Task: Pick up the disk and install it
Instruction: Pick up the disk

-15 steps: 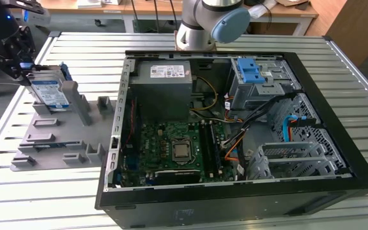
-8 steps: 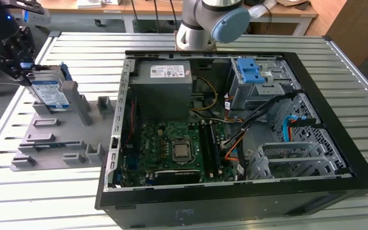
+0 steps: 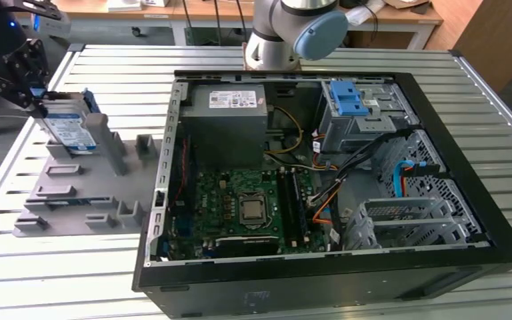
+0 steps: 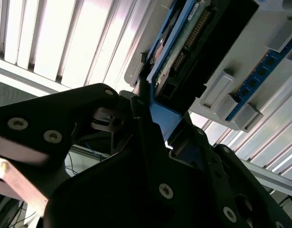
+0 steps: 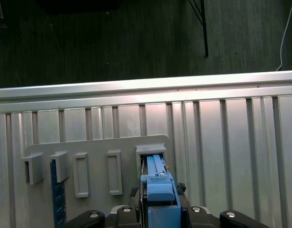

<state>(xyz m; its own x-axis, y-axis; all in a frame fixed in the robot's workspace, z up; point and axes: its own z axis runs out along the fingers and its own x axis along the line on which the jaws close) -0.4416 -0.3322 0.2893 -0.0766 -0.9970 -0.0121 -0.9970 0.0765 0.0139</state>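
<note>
The disk (image 3: 71,130), a silver-grey drive with a white-and-blue label in a blue carrier frame, stands on edge in a slot of the grey fixture plate (image 3: 78,193) at the exterior view's left. My gripper (image 3: 35,105) reaches it from the exterior view's left and is shut on its end. In the first wrist view the carrier's blue end (image 5: 158,190) sits between the black fingers of the gripper (image 5: 159,209). The second wrist view shows the disk's edge with its connector (image 4: 184,42) and the gripper (image 4: 160,128) clamped on the blue frame.
An open computer case (image 3: 469,220) lies in the middle of the slatted metal table (image 3: 78,267). At its far right a grey drive bay carries a blue latch piece (image 3: 349,100). The arm's base (image 3: 283,33) stands behind the case. A blue memory stick (image 5: 58,199) sits in the fixture plate.
</note>
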